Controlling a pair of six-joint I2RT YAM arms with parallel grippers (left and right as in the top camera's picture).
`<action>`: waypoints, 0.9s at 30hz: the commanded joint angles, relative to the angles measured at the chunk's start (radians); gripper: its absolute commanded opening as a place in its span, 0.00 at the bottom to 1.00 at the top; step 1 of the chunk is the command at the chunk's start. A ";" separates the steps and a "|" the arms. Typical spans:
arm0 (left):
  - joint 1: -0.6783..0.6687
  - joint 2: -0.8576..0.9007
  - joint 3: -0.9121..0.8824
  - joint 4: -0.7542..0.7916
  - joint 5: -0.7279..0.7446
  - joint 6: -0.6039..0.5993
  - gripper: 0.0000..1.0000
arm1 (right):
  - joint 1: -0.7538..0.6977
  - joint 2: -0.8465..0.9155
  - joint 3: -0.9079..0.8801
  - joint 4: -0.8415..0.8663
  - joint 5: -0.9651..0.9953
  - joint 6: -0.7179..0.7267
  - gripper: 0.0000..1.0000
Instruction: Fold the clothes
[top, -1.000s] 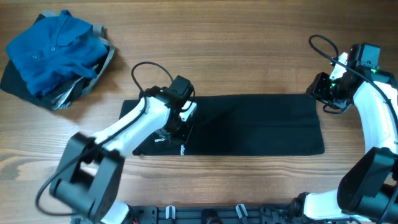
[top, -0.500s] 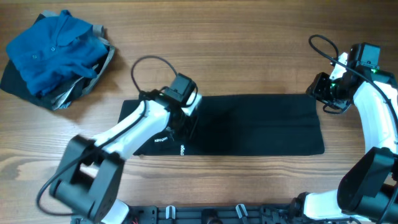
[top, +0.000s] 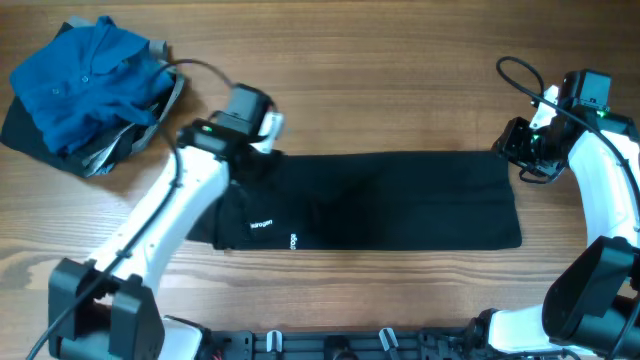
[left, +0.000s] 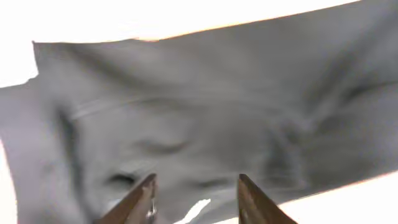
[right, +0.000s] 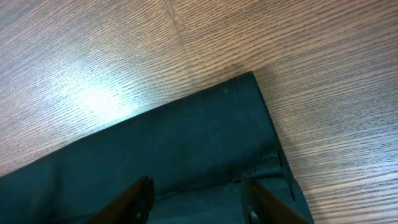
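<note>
Your clothes (top: 400, 200) lying as long black band, centre of surface (top: 400, 90). Your left gripper (left: 196, 186) hovering over band's 10 o'clock corner, jaws parted, holding nothing. Your right gripper (right: 196, 183) hovering over 2 o'clock corner, half open, empty. Best bet: pinching all layers at both corners, lifting evenly.

The clothes (top: 400, 200) are lying lengthwise across the middle of the table (top: 400, 80), the left gripper (left: 196, 186) hovering above their far left end, the right gripper (right: 196, 186) above their far right corner; a heaped shirt (top: 80, 85) is sitting well apart at the far left
</note>
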 joint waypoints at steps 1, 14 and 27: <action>0.085 0.050 -0.008 -0.055 0.003 -0.019 0.43 | -0.003 -0.011 -0.003 -0.005 -0.017 -0.013 0.49; 0.098 0.058 -0.170 -0.029 0.161 -0.119 0.60 | -0.003 -0.011 -0.003 -0.005 -0.017 -0.014 0.49; 0.098 0.041 -0.224 0.005 0.322 -0.171 0.04 | -0.003 -0.011 -0.003 -0.005 -0.017 -0.014 0.49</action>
